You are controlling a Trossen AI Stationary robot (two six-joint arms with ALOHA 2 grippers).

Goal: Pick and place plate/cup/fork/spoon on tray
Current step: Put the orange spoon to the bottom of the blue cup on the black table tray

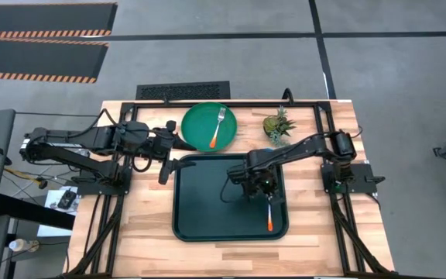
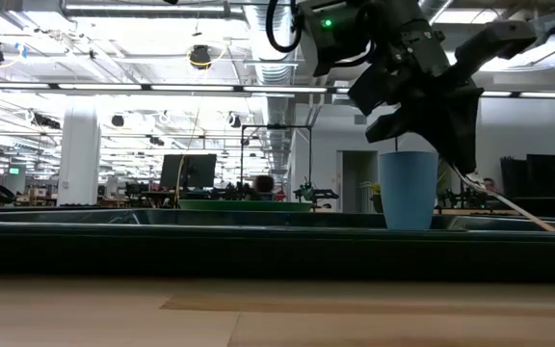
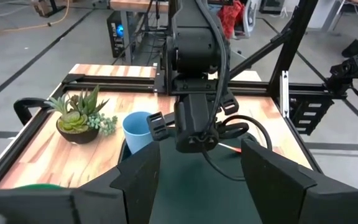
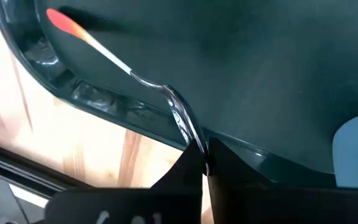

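Observation:
The dark tray [image 1: 207, 221] lies in the table's middle. My right gripper [image 1: 263, 192] hangs over its right half, shut on the spoon [image 4: 129, 71]. The spoon's orange handle [image 1: 270, 217] points toward the tray's near right corner. The light-blue cup [image 2: 408, 188] stands on its base at the tray's far right corner, partly hidden under my right arm in the high view. The green plate [image 1: 200, 120] lies on the table beyond the tray, with the fork [image 1: 217, 128] on it. My left gripper [image 1: 173, 159] is open and empty at the tray's far left corner. My right gripper pinches the spoon's silvery bowl end [image 4: 188, 134] between its two shut fingers, coming from above. The spoon slants down and away from the fingers. Its orange handle end [image 4: 64, 22] is low over the tray floor by the rim; whether it touches, I cannot tell.
A small potted succulent [image 1: 279, 126] stands on the table beyond the tray's far right corner, close to the cup and my right arm. Black frame rails run along the table's left, right and far sides. Bare tray floor [image 1: 204, 194] lies left of my right gripper.

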